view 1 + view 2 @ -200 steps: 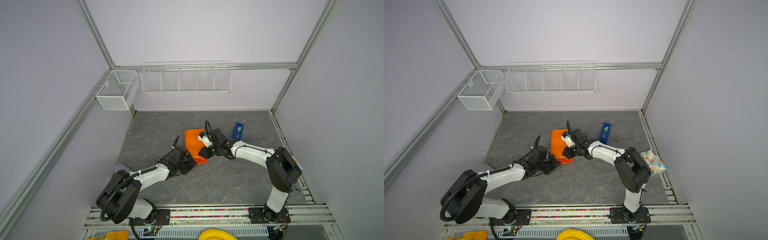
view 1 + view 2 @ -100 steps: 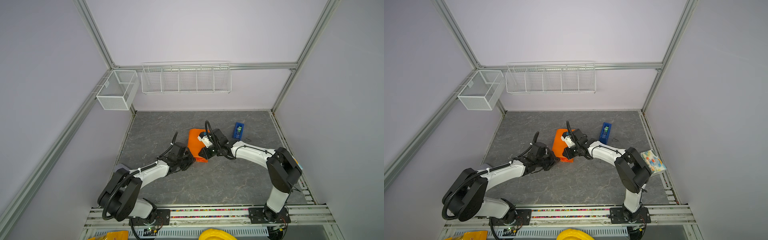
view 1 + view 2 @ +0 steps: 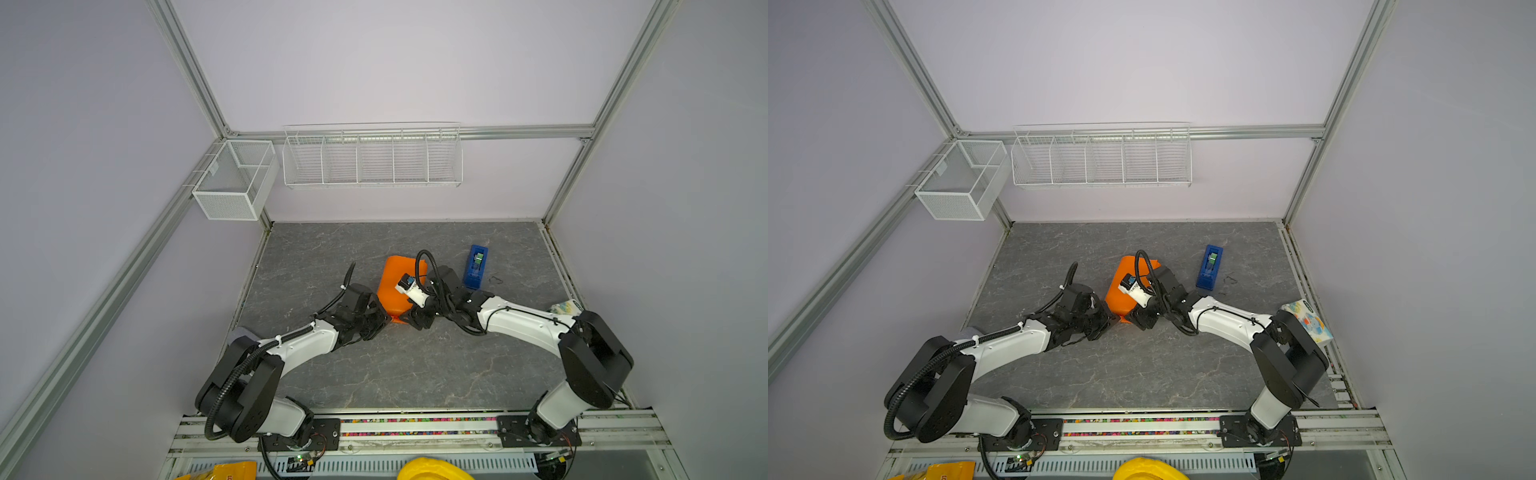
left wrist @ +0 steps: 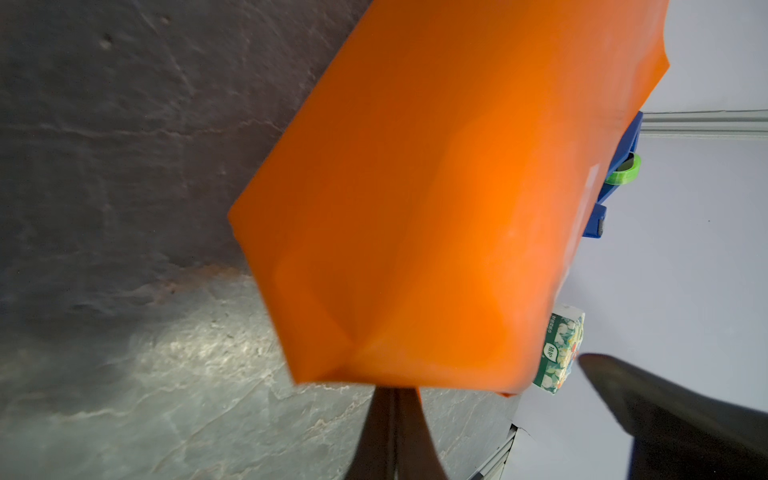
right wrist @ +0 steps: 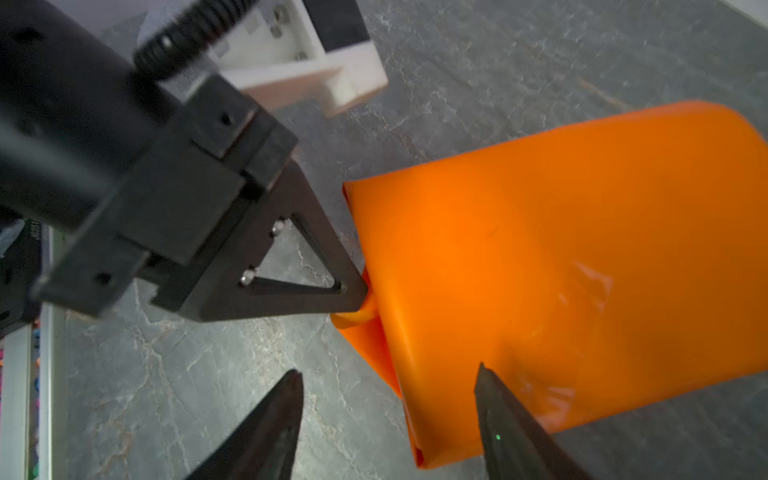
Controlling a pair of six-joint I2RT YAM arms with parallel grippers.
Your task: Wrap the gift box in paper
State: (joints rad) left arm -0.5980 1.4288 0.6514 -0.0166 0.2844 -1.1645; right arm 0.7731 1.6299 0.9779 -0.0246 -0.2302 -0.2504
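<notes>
Our left gripper was pinched together on a fold of the paper, at its near end. Our right gripper stood apart, one finger over the sheet, holding nothing. In both top views they met at the orange bundle's six o'clock edge. The gift box was hidden, presumably inside the wrap. We judged that the end flap was being folded, and that next the right jaws should take or press it. The tape dispenser waited at two o'clock. The right wrist view showed the pinch; the left wrist view showed the end's creases.
</notes>
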